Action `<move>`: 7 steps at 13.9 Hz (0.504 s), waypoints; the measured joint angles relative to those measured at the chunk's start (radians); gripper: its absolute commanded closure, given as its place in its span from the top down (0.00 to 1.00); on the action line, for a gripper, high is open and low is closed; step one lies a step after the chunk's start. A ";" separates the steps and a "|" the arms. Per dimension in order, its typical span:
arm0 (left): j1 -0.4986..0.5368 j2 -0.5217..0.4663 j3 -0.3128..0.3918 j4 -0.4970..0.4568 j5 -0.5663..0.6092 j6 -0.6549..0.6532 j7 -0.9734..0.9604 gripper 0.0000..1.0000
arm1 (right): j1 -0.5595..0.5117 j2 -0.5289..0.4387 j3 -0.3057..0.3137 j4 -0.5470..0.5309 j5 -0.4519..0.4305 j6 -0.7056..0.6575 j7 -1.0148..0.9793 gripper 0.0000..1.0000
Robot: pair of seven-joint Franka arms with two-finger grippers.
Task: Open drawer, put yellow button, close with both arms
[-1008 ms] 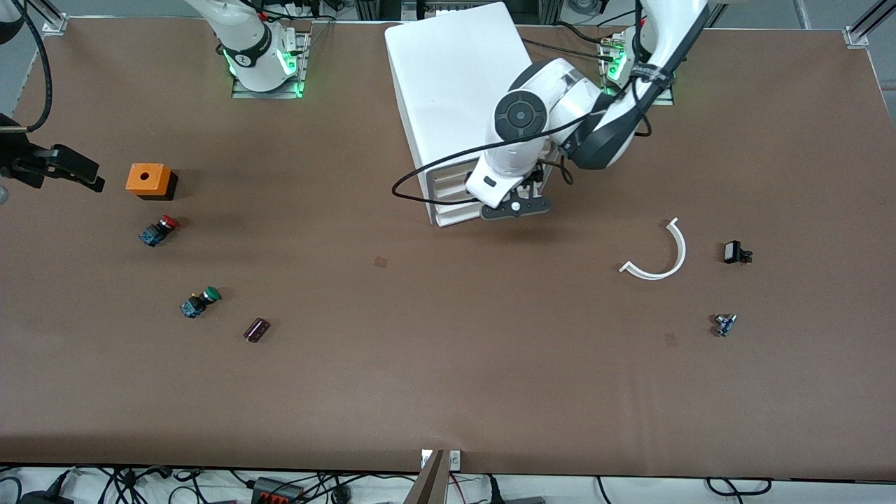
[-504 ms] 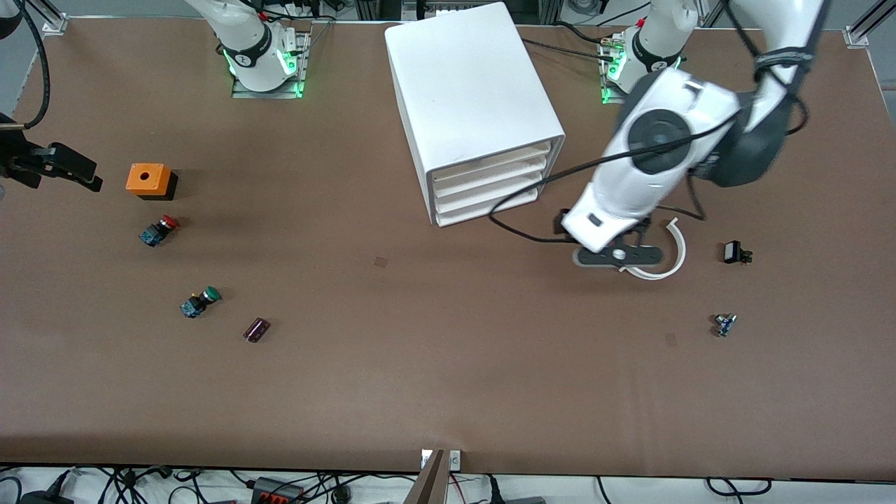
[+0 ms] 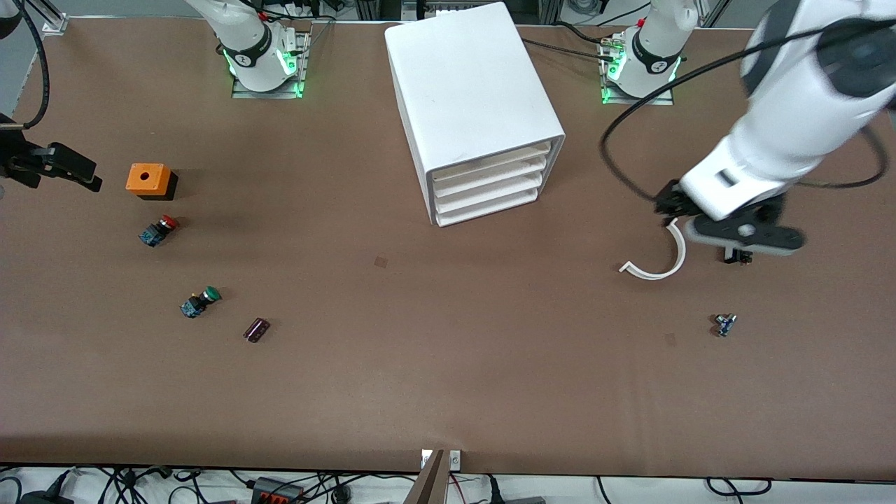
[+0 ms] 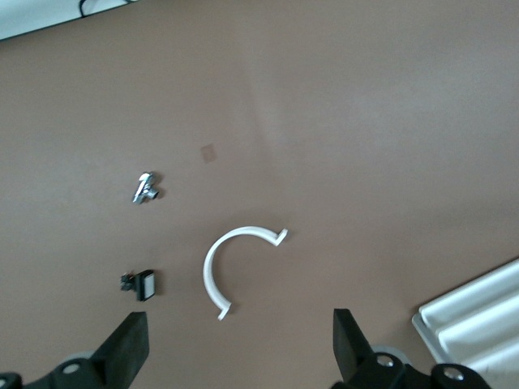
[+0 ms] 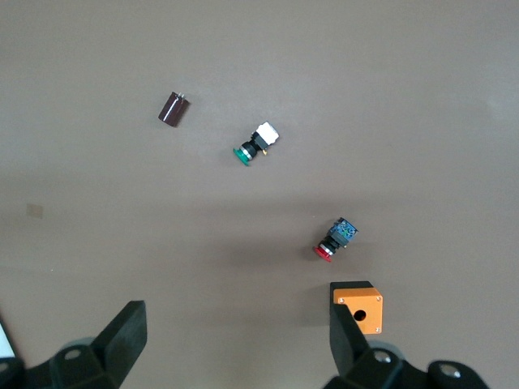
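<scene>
The white cabinet [image 3: 476, 98] stands at the middle of the table, and each drawer [image 3: 490, 185] in its stack is pushed in flush. One corner of the cabinet [image 4: 478, 316] shows in the left wrist view. The yellow button is out of view. My left gripper [image 3: 740, 243] [image 4: 239, 340] hangs open and empty over the table toward the left arm's end, above one end of a white arc [image 3: 661, 260] [image 4: 231, 259]. My right gripper [image 3: 63, 169] [image 5: 235, 332] waits open and empty over the right arm's end of the table, beside an orange box [image 3: 148, 180] [image 5: 359, 307].
A red-capped switch [image 3: 159, 230] [image 5: 335, 240], a green-capped switch [image 3: 200, 302] [image 5: 256, 144] and a dark cylinder [image 3: 256, 329] [image 5: 173, 109] lie near the orange box. A small black part [image 4: 142, 284] and a small metal part [image 3: 724, 324] [image 4: 145, 187] lie near the arc.
My left arm has swung away from the front of the cabinet toward its own end of the table and now hangs over the white arc. The right arm has not moved.
</scene>
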 measured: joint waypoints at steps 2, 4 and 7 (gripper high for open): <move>-0.031 -0.061 0.139 -0.038 -0.088 -0.008 0.112 1.00 | 0.000 0.000 0.000 0.000 0.000 0.000 0.000 1.00; -0.036 -0.096 0.213 -0.071 -0.113 -0.009 0.204 1.00 | 0.000 -0.002 0.000 0.001 0.000 0.000 0.000 1.00; -0.030 -0.111 0.236 -0.090 -0.115 -0.040 0.222 1.00 | 0.001 -0.004 0.001 0.001 0.000 -0.001 0.000 1.00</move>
